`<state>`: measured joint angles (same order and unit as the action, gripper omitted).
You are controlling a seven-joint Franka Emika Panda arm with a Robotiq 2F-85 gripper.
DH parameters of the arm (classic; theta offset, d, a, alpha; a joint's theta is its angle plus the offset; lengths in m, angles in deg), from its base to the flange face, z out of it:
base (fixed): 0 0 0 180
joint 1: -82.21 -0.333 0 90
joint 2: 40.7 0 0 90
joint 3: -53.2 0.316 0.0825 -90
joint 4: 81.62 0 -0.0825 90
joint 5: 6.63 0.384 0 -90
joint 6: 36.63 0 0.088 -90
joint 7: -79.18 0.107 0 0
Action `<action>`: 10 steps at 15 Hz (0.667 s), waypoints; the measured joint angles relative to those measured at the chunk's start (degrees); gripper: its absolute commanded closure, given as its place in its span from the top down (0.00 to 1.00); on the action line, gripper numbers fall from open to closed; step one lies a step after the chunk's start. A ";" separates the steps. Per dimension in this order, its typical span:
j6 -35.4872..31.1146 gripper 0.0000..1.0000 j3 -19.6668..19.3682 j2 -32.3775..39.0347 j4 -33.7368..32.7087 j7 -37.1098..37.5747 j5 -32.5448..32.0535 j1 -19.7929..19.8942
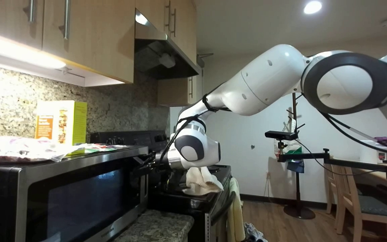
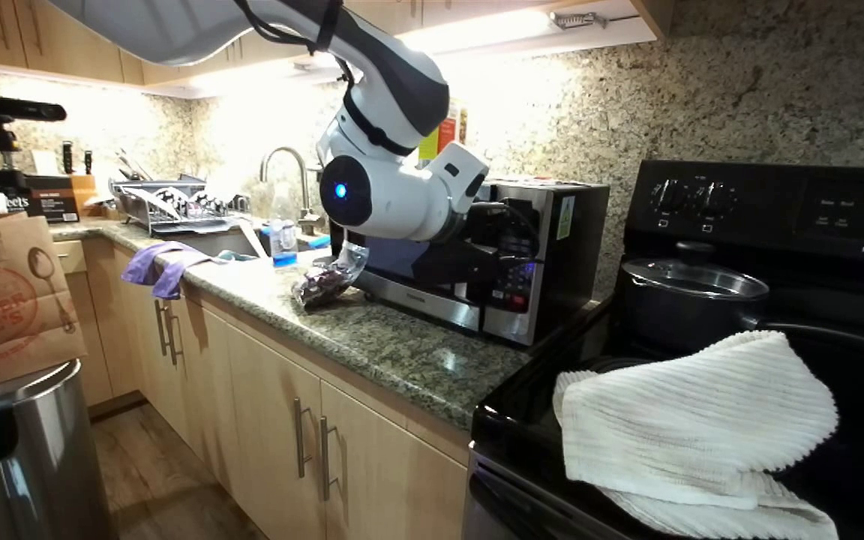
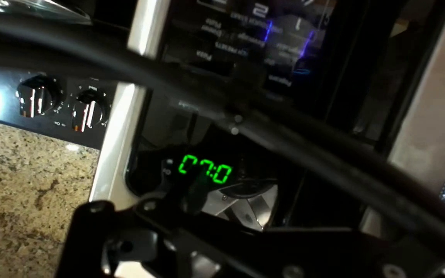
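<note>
Towel (image 2: 694,420), lidded pot (image 2: 672,311) near microwave (image 1: 82,198)

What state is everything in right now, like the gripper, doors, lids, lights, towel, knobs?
Gripper: by the control panel; can't tell if open or shut
Microwave door: closed
Microwave display: lit green
Stove knobs: settings unclear
Pan lid: on the pan
White towel: loosely folded on the stovetop
Under-cabinet light: on
Ceiling light: on
Upper cabinet doors: closed
Lower cabinet doors: closed
</note>
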<state>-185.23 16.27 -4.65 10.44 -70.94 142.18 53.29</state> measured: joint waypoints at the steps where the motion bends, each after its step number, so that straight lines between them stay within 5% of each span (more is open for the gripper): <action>1: 1.69 1.00 -1.27 0.78 0.00 0.22 -0.02 -0.62; 5: 8.26 1.00 -4.82 4.70 -1.88 0.44 -0.02 -1.46; 10: 9.54 1.00 -4.39 5.19 -2.22 0.85 0.03 -0.78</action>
<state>-175.69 11.88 0.54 8.22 -70.09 142.21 52.52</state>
